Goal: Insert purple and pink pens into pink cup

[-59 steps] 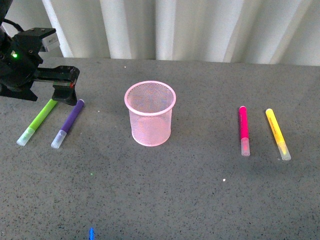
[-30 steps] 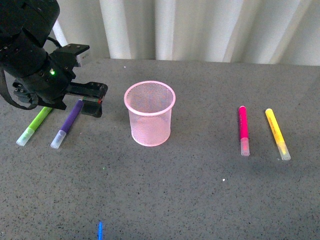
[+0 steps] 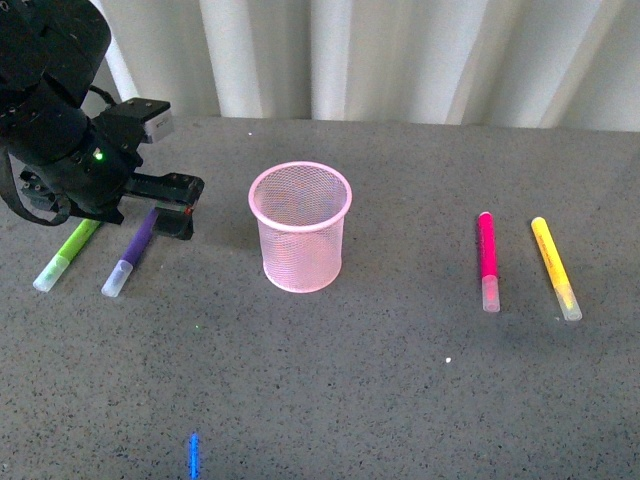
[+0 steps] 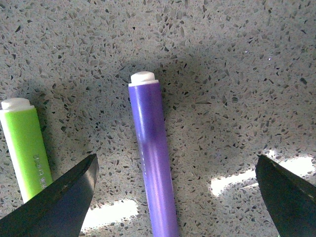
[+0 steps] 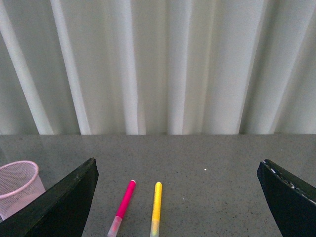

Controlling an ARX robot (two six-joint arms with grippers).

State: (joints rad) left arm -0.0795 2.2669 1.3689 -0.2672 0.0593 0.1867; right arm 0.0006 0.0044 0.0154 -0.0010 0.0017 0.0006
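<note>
The left end effector (image 3: 190,205) hung at the upper left of the front frame, low over the grey speckled bench (image 3: 400,380), with its two black fingers released and spread wide. The left wrist view showed the purple pen (image 4: 153,163) lying flat on the bench between those fingers, its white-tipped end pointing away from the wrist. Neither finger touched it. Bare bench showed on both sides of the barrel. The lime-green marker (image 4: 27,148) lay just beside the purple pen and roughly parallel to it, near one of the fingers.

In the front frame the purple pen ran from under the end effector down toward the lower left, its frosted cap at the nearer end. The green marker sat further left at a similar slant. The pink cup (image 3: 300,250) stood upright near the middle of the frame, to the right of the end effector and apart from it, and no pen showed through its mesh.

The pink pen (image 3: 488,258) lay flat at the right of the frame, well apart from the cup, its frosted cap toward the camera. The yellow marker (image 3: 553,265) lay near it on its right. A pale pleated curtain (image 3: 400,60) closed off the back of the bench.

The right end effector (image 5: 177,163) appeared only in its own wrist view, released with its fingers wide apart and grasping nothing. It stood well back from the pink pen, the yellow marker and the cup.
</note>
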